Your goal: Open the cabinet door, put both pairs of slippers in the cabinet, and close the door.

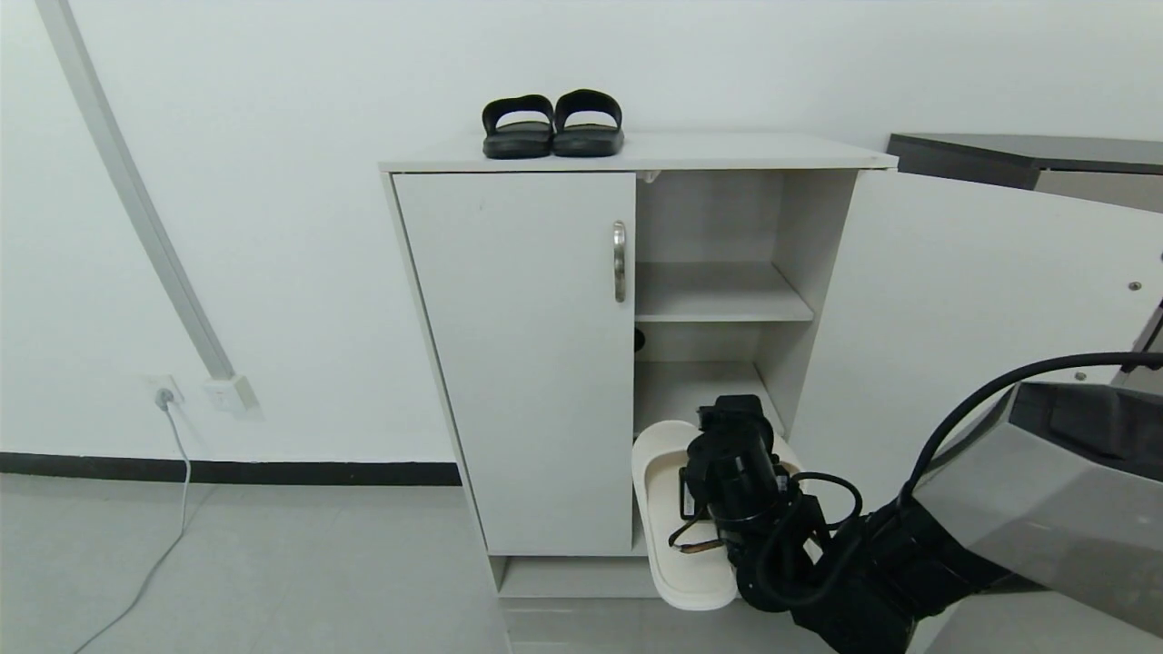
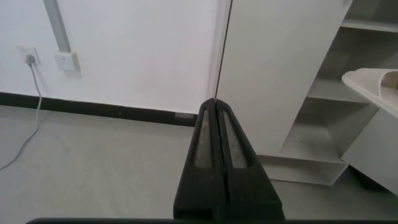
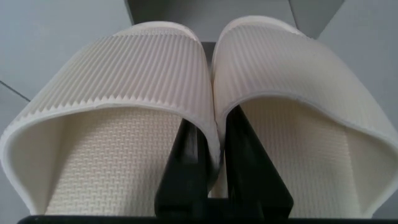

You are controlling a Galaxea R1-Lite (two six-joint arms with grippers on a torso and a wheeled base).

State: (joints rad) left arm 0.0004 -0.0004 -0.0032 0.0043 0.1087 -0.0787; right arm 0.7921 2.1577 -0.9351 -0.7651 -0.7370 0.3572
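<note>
Two slipper pairs. The black pair [image 1: 552,124] rests on top of the cabinet [image 1: 727,151]. My right tool [image 3: 214,155] is clamped on the cream pair [image 3: 124,81] in front of the lower compartment. One right door [image 1: 954,318] stands wide open and one left door [image 1: 518,363] is closed. My left tool [image 2: 216,124] is closed and empty.

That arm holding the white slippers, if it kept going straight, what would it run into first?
Likely the lower shelf of the open cabinet: the right gripper, shut on the white slippers, points into that compartment. Depth is unclear, so it may be the back wall.
</note>
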